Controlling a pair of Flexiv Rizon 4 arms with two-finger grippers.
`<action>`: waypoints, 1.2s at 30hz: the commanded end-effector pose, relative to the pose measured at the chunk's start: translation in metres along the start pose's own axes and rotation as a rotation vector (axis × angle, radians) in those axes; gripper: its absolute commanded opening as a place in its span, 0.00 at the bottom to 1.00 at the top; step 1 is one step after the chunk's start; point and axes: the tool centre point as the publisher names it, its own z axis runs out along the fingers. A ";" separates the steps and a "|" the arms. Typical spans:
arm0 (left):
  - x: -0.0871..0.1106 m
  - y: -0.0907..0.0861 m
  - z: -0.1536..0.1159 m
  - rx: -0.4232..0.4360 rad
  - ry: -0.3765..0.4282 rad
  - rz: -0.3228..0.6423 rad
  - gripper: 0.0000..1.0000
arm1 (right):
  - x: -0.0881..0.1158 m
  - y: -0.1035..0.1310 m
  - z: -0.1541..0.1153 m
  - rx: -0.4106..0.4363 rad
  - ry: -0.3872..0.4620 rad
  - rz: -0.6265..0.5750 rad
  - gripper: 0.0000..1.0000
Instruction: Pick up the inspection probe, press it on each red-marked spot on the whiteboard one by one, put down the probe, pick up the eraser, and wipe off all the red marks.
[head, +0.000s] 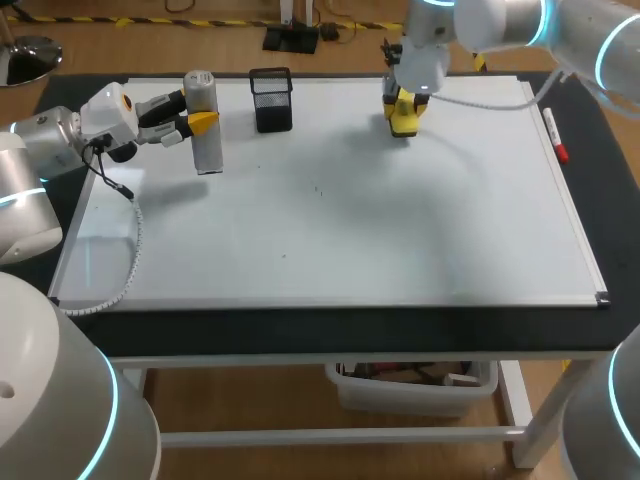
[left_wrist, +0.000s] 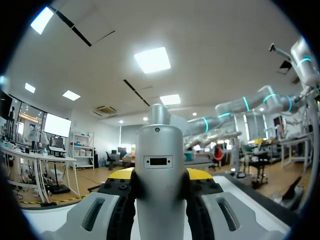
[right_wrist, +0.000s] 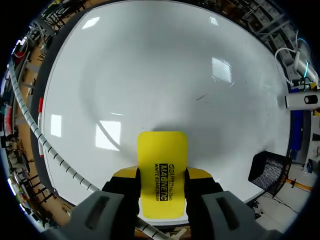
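Right fingers (right_wrist: 199, 175) clamped on the flat yellow rectangular whiteboard eraser (right_wrist: 162, 172), one yellow tip on each long side. The eraser sticks out ahead of them over the glossy white whiteboard (right_wrist: 150, 75). Can't tell if its face touches the board.

Handling guess: light, with a rigid plastic back and probably a soft felt underside. The long edges near the middle are the right place to hold it. It needs flat, even pressure to wipe and would tip if gripped at one end.

Left fingers (left_wrist: 197, 175) clenched on the grey round-capped cylindrical inspection probe (left_wrist: 159, 165), upright between them, cap above the tips, not put down. In the head view its lower end hangs below the fingers toward the board; contact unclear. It looks like smooth metal or hard plastic, so likely stiff, a bit slippery and heavier than the eraser. Mid-barrel is the best grip.

No red marks visible on the board, only a few tiny dark specks ahead of the right fingers.

A black wire-mesh pen cup (head: 272, 100) sits between the two sets of fingers, nearer the left. A white marker with a red cap (head: 555, 135) lies along the board's edge, well apart from the right fingers on their outer side. The black tabletop (head: 350, 335) lies under the board.
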 end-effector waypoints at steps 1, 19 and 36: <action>0.000 0.000 0.000 0.003 0.002 0.002 0.00 | -0.009 -0.030 0.012 -0.139 0.013 0.005 0.00; 0.000 0.000 0.000 0.003 0.002 0.002 0.00 | -0.022 -0.045 0.027 -0.161 0.052 0.085 0.00; 0.000 0.000 0.000 0.003 0.002 0.002 0.00 | -0.022 -0.022 0.026 -0.151 0.086 0.118 1.00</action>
